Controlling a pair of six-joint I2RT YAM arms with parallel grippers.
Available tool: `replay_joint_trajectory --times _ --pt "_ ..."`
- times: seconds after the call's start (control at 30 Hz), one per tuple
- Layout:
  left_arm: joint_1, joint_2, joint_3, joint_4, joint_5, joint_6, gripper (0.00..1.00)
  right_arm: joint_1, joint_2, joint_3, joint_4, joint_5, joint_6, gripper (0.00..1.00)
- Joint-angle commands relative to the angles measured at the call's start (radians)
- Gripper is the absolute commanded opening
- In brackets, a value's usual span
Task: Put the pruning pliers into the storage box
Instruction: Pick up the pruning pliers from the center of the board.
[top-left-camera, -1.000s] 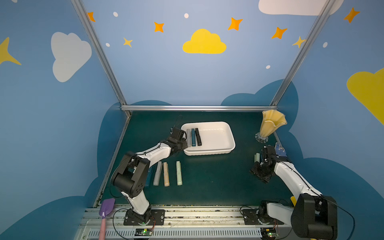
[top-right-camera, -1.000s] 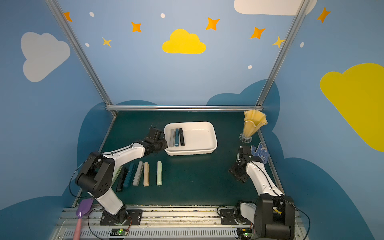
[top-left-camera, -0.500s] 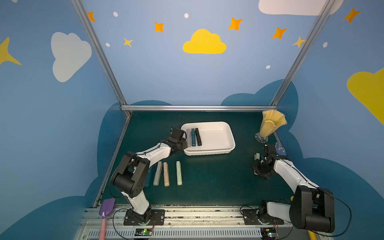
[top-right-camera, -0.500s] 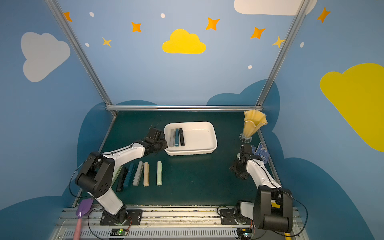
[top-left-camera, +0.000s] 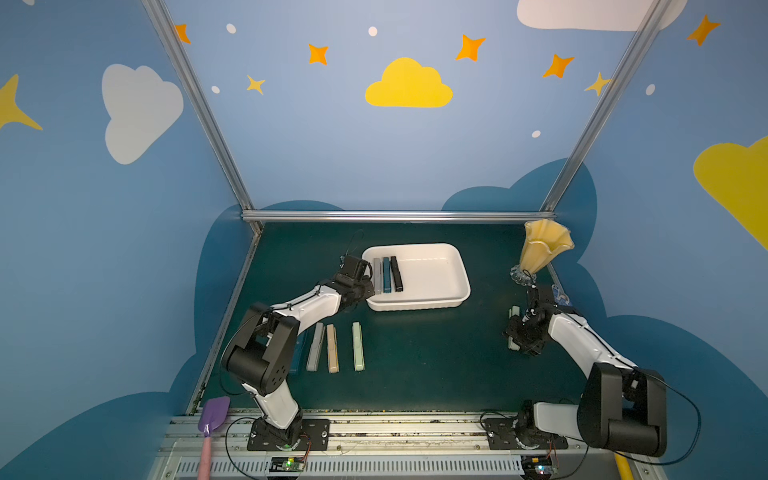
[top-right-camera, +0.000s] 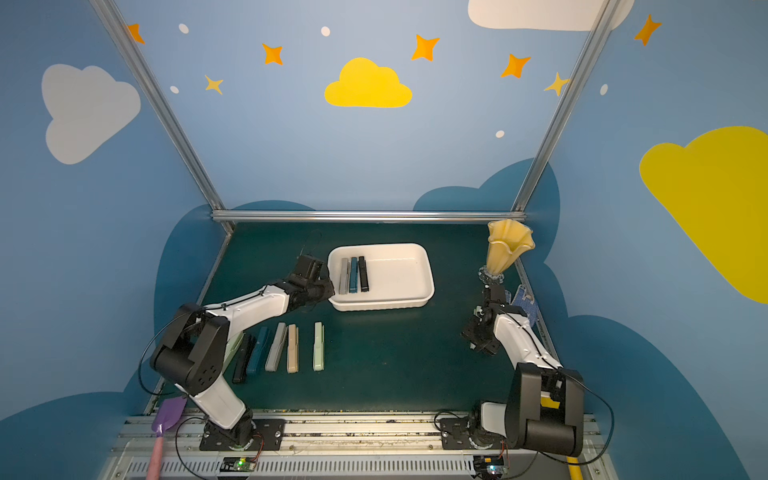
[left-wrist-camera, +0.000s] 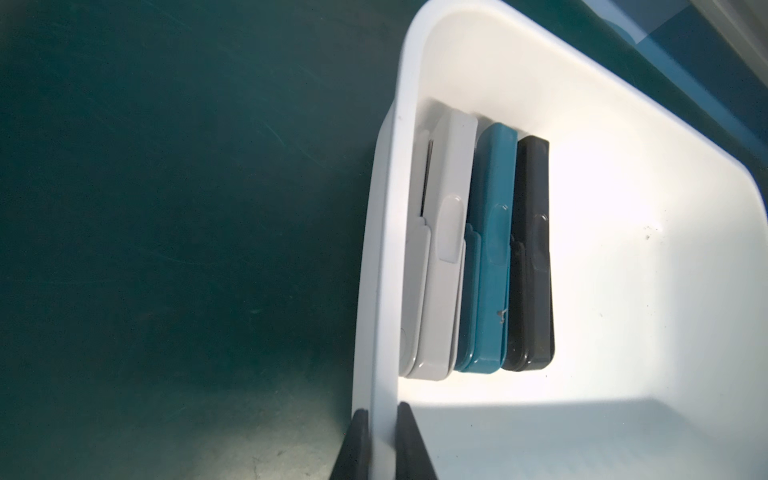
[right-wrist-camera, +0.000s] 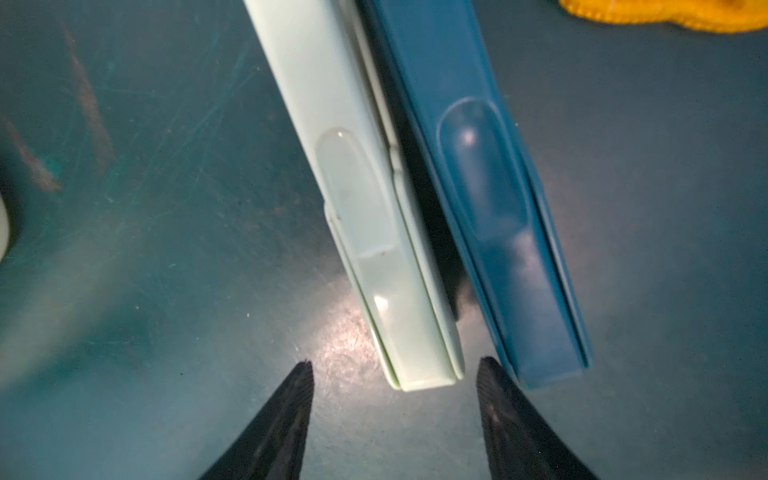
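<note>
Pliers: slim, smooth plastic bars with an oval thumb dimple; grey pliers, teal pliers and black pliers lay side by side inside the box, at its 9 o'clock wall.
Box: shallow glossy white tray, rounded corners, ribbed base, at the mat's 12 o'clock.
Left claw: clamped on the box wall.
Right claw: wide, empty, at 3 o'clock, by the end of the green pliers.
</note>
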Motion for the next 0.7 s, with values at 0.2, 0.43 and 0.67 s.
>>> replay_joint_trajectory --times 0.2,0.43,0.67 --pt "0.009 -0.025 0.000 0.015 -0.005 0.010 0.12 -0.005 0.077 0.062 -0.003 -0.010 -0.069 0.61" --pt "0.010 -0.026 0.005 0.012 -0.008 0.014 0.12 -0.007 0.127 0.095 -0.007 -0.021 -0.110 0.59" --pt "0.012 -0.028 0.006 0.009 -0.009 0.016 0.12 0.010 0.141 0.100 -0.012 -0.050 -0.122 0.50"
